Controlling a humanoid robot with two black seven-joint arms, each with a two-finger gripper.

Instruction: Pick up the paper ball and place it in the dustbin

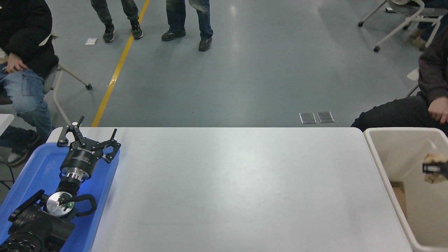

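the right gripper point(434, 168) showed only as a small black tip at the right edge, inside the outline of the bin point(376, 154), with the ball point(433, 177) bunched around it, tan paper above and below the black part. its fingers seemed closed on the ball (most of the gripper was cut off by the picture's edge, so the hold could be judged only from the paper wrapped around the tip). the ball hung over the bin's inside, clear of the near wall and rim. the bin stood just beside the table's point(238, 185) right end. a seated person's hand point(439, 110) and dark sleeve were behind the bin's far rim, apart from it. at the lower left the left gripper point(89, 140) rested with fingers spread over a blue tray point(35, 168). another person sat at the far left, and two stood on the grey floor beyond the table.
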